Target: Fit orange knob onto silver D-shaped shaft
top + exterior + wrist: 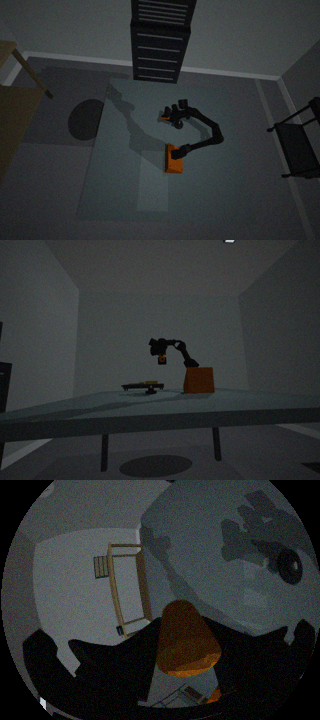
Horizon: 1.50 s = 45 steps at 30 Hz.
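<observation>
The orange knob (163, 118) (162, 358) (186, 642) is held in the air by my gripper (167, 117) (162, 360) (180, 620), which is shut on it. The knob lies tilted onto its side: its underside with a dark hole faces the exterior view. The hole's flat side is too small to make out. The round dark pedestal (178, 125) (150, 392) (290, 567) stands on the table below and beside the gripper, not under the knob. Its shaft shows only as a faint light spot in the top view; its flat side cannot be made out.
The orange box (174, 165) (199, 380) under the arm's base stands on the pale table (116, 191) (144, 407). A dark low surface (131, 386) with a yellow block (151, 382) appears behind the pedestal. A tall dark cabinet (158, 54) stands beyond the table.
</observation>
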{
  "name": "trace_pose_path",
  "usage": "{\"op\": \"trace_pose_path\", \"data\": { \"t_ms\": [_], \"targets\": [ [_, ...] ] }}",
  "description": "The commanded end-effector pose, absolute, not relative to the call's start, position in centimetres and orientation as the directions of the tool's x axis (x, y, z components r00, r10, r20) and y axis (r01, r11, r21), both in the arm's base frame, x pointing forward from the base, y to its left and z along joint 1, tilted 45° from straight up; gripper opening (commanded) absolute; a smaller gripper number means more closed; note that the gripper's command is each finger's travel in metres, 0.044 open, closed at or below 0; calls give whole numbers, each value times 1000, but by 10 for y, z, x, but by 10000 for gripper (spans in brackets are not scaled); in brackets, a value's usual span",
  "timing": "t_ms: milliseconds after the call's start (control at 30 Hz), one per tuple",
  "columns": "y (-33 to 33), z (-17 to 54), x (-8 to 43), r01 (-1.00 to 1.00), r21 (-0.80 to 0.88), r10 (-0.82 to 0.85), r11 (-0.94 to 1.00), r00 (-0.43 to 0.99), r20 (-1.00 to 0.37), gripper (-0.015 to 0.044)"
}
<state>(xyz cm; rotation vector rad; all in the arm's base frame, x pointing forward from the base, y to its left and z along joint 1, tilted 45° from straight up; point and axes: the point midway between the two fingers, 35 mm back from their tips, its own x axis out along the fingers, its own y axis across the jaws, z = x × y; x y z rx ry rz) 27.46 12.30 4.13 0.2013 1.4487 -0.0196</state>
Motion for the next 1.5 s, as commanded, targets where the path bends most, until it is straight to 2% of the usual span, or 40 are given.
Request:
{"op": "trace_pose_path", "data": {
  "t_ms": [0,233,733,1467],
  "targets": [
    [123,41,275,138,126,109,982,124,-986,0],
    [124,40,277,134,109,92,985,127,-988,0],
    [109,12,278,168,-220,-235,961,78,-969,0],
    [89,-28,279,188,-612,-623,768,-1,-782,0]
  ]
}}
